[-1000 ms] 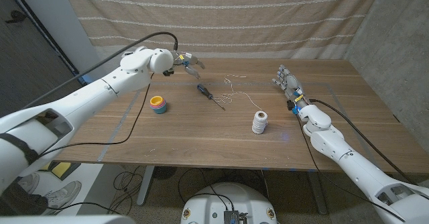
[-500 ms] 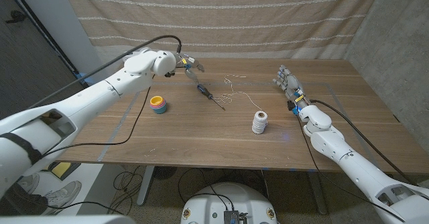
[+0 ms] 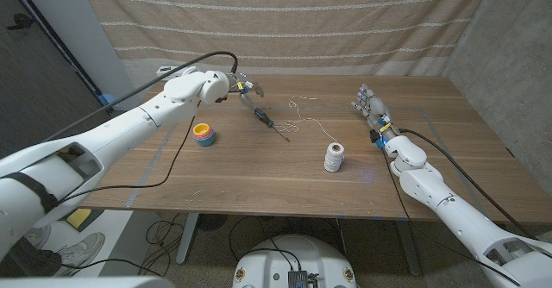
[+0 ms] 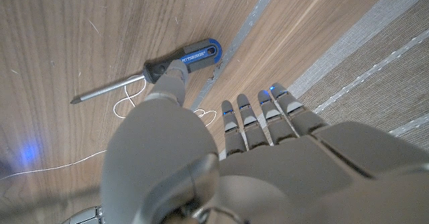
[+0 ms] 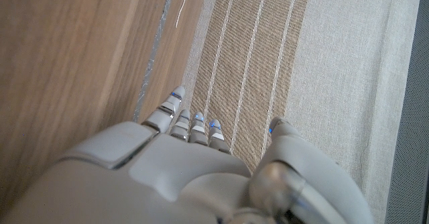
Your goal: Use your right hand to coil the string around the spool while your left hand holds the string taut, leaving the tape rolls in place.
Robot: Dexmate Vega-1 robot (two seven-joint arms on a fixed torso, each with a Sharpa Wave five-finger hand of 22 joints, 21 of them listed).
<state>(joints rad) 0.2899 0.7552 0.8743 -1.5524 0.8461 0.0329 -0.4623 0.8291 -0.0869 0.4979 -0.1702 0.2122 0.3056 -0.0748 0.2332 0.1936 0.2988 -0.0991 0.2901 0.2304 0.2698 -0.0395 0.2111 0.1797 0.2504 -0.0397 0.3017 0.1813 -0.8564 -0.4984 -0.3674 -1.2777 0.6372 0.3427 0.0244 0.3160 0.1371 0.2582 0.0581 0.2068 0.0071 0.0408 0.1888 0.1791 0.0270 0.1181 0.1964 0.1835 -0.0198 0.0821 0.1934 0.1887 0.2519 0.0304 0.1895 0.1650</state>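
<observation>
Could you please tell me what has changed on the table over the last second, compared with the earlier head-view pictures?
The left hand has come down a little, to just above the screwdriver handle, fingers apart and holding nothing. The right hand, the spool, the loose string and the stack of tape rolls stayed where they were.
</observation>
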